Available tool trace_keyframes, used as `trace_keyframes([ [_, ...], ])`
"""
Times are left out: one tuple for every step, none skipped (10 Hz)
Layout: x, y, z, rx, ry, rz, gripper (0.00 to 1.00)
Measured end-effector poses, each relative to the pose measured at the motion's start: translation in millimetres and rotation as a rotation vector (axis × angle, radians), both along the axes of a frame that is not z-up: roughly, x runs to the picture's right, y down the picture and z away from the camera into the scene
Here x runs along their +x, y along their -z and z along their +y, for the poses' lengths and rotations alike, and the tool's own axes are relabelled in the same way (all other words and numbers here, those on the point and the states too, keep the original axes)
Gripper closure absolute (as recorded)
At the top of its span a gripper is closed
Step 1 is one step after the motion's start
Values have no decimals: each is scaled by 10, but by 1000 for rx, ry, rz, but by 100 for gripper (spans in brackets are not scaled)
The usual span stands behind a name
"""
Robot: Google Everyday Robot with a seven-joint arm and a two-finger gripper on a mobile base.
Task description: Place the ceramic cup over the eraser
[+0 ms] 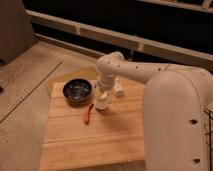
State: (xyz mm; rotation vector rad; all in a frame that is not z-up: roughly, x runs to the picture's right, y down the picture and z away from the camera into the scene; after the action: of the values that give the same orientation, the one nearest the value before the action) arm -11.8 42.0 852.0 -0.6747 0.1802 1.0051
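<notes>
The ceramic cup, small and white, stands on the wooden board just right of the black bowl. My gripper is directly above the cup and looks to be touching its top, at the end of the white arm reaching in from the right. The eraser is hidden; I see no black block around the cup's base.
A black bowl sits at the board's back left. A red chili lies in front of it, left of the cup. A white bottle-like object stands behind and right of the cup. My arm's bulk fills the right side.
</notes>
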Motion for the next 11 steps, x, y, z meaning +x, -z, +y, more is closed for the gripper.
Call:
trace_keyframes([
  [8, -6, 6, -4, 1, 0, 100],
  [16, -5, 5, -7, 1, 1, 100],
  [20, -4, 14, -11, 0, 0, 97],
  [26, 6, 32, -20, 1, 1, 86],
  [31, 11, 43, -25, 1, 1, 77],
  [37, 15, 57, -30, 2, 3, 67],
  [45, 15, 65, -34, 2, 5, 54],
  [55, 15, 65, -35, 4, 7, 45],
  [67, 13, 64, -35, 6, 10, 34],
  [72, 15, 57, -34, 7, 12, 25],
  [80, 15, 50, -32, 8, 13, 20],
])
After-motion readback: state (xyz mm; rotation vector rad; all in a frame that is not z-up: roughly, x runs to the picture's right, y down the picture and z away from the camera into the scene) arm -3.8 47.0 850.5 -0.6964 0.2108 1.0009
